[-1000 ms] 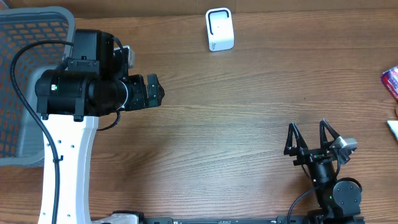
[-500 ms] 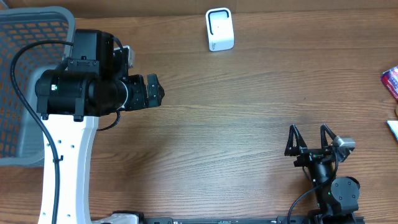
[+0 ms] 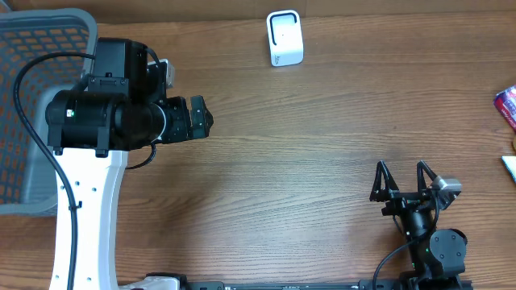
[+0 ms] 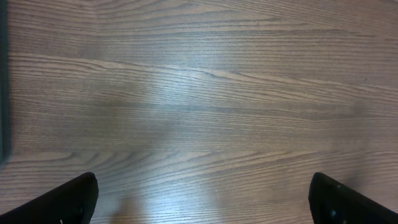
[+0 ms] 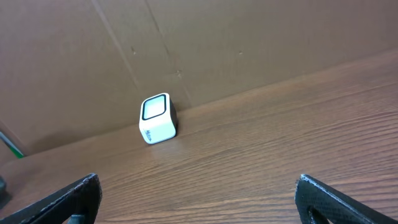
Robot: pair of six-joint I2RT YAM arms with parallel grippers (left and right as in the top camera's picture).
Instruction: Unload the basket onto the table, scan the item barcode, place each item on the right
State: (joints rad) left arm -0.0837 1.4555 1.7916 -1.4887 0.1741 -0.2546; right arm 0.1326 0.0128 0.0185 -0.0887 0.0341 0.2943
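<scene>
A white barcode scanner [image 3: 285, 38] stands upright at the back of the wooden table, also visible in the right wrist view [image 5: 157, 118]. A red and blue packet [image 3: 508, 105] lies at the right edge, mostly cut off. My left gripper [image 3: 201, 118] hovers over the left part of the table, open, with bare wood between its fingers [image 4: 202, 199]. My right gripper [image 3: 399, 167] sits near the front right, open and holding nothing [image 5: 198, 196], facing the scanner from well away.
A grey mesh basket [image 3: 32, 48] stands at the far left, behind the left arm. A pale object [image 3: 509, 165] pokes in at the right edge below the packet. A brown wall rises behind the scanner.
The right gripper has shifted very slightly toward the front of the table. The left arm has stayed still.
</scene>
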